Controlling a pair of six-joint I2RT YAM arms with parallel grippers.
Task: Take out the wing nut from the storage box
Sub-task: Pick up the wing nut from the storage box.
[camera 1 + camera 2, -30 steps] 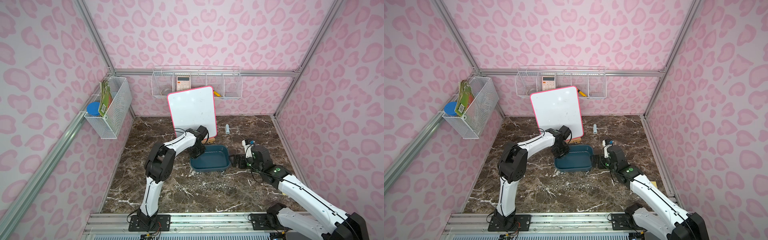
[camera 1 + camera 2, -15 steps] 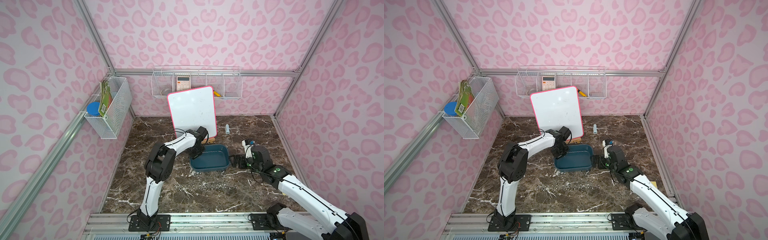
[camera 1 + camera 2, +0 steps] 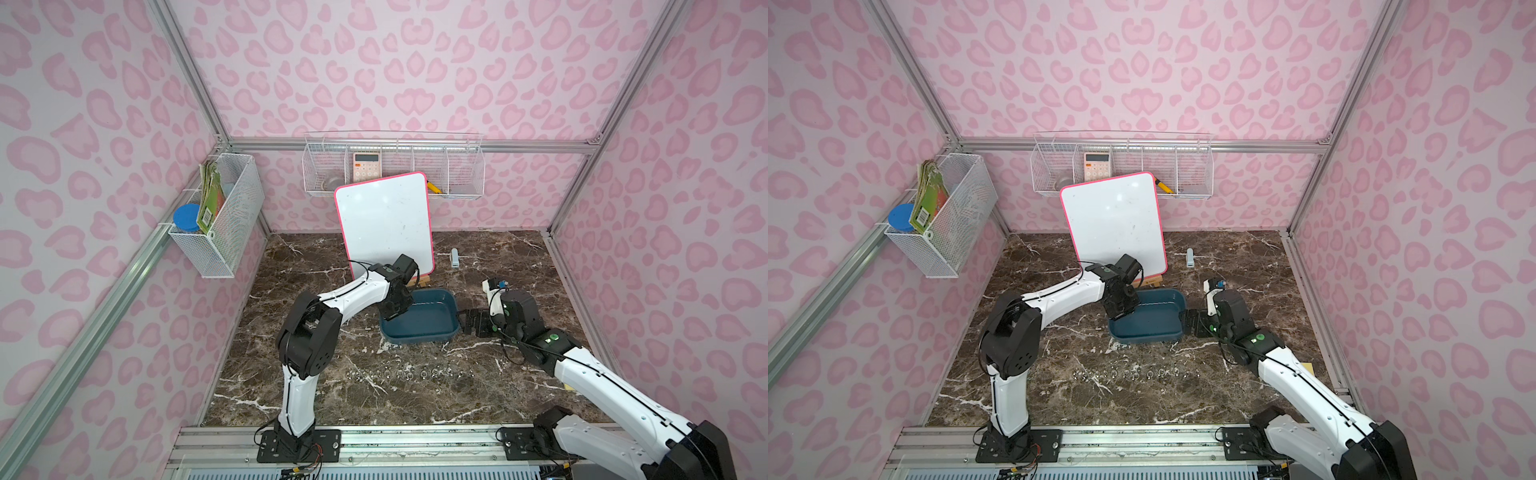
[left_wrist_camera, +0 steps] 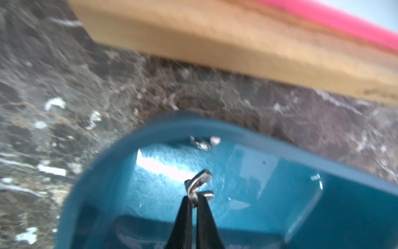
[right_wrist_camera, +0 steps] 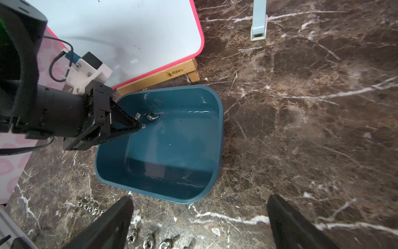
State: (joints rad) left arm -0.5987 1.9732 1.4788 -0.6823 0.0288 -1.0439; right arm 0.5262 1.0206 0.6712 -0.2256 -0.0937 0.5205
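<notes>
The wing nut [image 4: 197,186] is pinched in the clenched left tool [image 4: 193,201] tips, inside the storage box [image 3: 432,330], at its upper-left corner in both top views. A second wing nut [image 4: 204,142] lies against the box wall. The box sits mid-frame on the worktop [image 3: 498,257]; just right of it the right tool [image 3: 471,322] gapes wide, empty.

A shallow dark teal-blue plastic storage box [image 3: 1152,326] sits at the centre of the frame on the brown marble surface [image 3: 1246,257]. The left hand [image 3: 1121,315] dips over the box's left rim, its fingertips hidden from here. The right hand [image 3: 1194,322] lies just beside the box's right wall, outside it. Above the box stands a pink-edged whiteboard [image 3: 1113,220]. Below the box, a row of small metal pieces [image 3: 1129,374] lies on the surface.
</notes>
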